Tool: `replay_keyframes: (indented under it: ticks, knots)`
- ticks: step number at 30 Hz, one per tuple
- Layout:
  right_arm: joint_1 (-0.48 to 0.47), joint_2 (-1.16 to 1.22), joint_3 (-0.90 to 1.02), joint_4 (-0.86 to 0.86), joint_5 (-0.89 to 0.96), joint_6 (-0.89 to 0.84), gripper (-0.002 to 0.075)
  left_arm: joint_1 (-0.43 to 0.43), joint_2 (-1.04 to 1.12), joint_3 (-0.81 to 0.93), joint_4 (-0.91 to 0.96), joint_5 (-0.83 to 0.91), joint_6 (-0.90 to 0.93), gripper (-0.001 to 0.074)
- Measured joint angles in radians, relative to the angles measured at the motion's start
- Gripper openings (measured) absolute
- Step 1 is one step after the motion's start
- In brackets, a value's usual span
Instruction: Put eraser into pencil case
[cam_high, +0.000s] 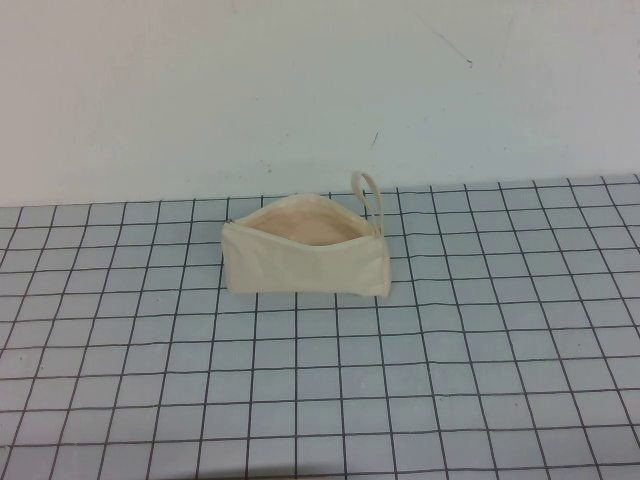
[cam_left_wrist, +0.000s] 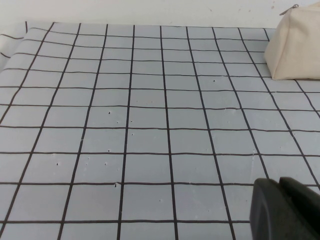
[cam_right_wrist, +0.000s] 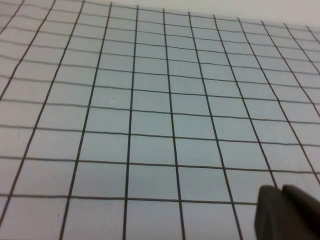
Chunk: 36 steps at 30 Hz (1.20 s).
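Observation:
The cream pencil case (cam_high: 305, 262) stands on the gridded mat near the middle back, its zip open and the peach lining showing. Its fabric loop (cam_high: 366, 192) sticks up at the right end. One end of the case also shows in the left wrist view (cam_left_wrist: 295, 47). The eraser is not in view in any frame. My left gripper (cam_left_wrist: 280, 186) is shut and empty, low over the mat, well away from the case. My right gripper (cam_right_wrist: 281, 192) is shut and empty over bare mat. Neither gripper shows in the high view.
A grey mat with a black grid (cam_high: 400, 400) covers the table. A plain white wall (cam_high: 300, 90) rises behind its back edge.

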Motion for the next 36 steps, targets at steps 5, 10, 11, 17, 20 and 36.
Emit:
replay_keyframes:
  ticks: [5, 10, 11, 17, 20, 36]
  knots:
    - [0.000, 0.000, 0.000, -0.042, 0.002, 0.118, -0.0001, 0.000, 0.000, 0.000, 0.000, 0.000, 0.000, -0.0001]
    - [0.000, 0.000, -0.002, -0.045, 0.006, 0.134, -0.0001, 0.000, 0.000, 0.000, 0.000, 0.000, 0.000, -0.0001]
    - [0.000, 0.000, -0.002, -0.046, 0.009, 0.134, -0.0001, 0.000, 0.000, 0.000, 0.000, 0.000, 0.000, -0.0001]
    - [0.000, 0.000, -0.002, -0.047, 0.009, 0.134, -0.0001, 0.000, 0.000, 0.000, 0.000, 0.000, 0.000, -0.0001]
    - [0.000, 0.000, -0.002, -0.048, 0.010, 0.134, -0.0001, 0.000, 0.000, 0.000, 0.000, 0.000, 0.000, -0.0001]
    - [0.000, 0.000, -0.002, -0.050, 0.011, 0.136, -0.0001, 0.000, 0.000, 0.000, 0.000, 0.000, 0.000, -0.0001]
